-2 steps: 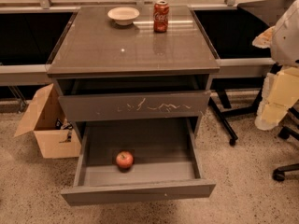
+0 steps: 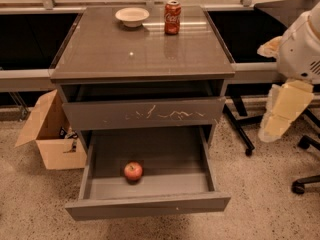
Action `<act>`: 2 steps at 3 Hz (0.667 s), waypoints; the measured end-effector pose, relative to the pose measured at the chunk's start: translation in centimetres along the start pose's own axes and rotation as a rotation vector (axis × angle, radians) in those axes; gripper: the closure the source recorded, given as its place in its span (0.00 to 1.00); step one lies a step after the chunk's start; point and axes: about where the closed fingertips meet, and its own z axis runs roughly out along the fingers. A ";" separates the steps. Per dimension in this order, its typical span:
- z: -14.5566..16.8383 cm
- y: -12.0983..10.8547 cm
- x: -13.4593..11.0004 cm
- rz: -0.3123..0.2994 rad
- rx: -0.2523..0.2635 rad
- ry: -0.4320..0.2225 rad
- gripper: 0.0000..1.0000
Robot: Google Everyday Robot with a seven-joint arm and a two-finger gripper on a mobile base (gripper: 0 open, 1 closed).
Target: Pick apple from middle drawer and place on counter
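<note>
The apple, small and red, lies inside the open middle drawer, left of its centre and near the plain front panel. The counter is the glossy grey-brown top of the cabinet above. My gripper, cream-coloured under the white arm, hangs at the right of the cabinet at about the height of the scratched drawer front. It is well apart from the apple and holds nothing that I can see.
A red Coca-Cola can and a white bowl stand at the back of the counter. The upper drawer front has white scratches. An open cardboard box sits on the floor at left. Chair bases stand at right.
The arm and gripper have shifted a little to the left, toward the cabinet. The apple and the drawer have not moved.
</note>
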 end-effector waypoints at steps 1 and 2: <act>2.9 0.2 -1.7 -0.034 -0.028 -0.105 0.00; 5.7 0.6 -3.7 -0.063 -0.063 -0.231 0.00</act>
